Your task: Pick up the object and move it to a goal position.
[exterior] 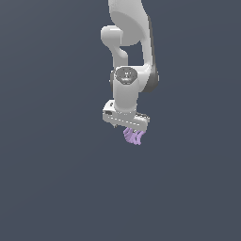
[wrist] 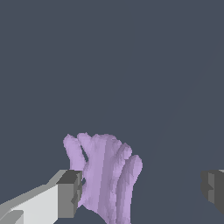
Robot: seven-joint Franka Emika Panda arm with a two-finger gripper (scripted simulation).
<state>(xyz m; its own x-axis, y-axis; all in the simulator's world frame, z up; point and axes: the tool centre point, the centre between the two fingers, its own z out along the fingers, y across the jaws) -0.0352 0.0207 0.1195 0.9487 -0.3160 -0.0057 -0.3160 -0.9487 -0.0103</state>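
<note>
The object (exterior: 133,136) is a small pale purple lump with ridged, finger-like lobes. In the exterior view it sits directly under the white hand of my gripper (exterior: 130,131), near the middle of the picture. The wrist view shows the object (wrist: 105,175) between my two fingers. One grey pad (wrist: 70,192) touches or nearly touches its side. The other pad (wrist: 213,190) stands well away, with a wide gap to the lump. The gripper (wrist: 141,192) is open. Whether the object rests on the ground I cannot tell.
A plain dark grey-blue surface (exterior: 56,188) fills the surroundings in both views. The white arm (exterior: 129,42) rises above the hand toward the top of the exterior view.
</note>
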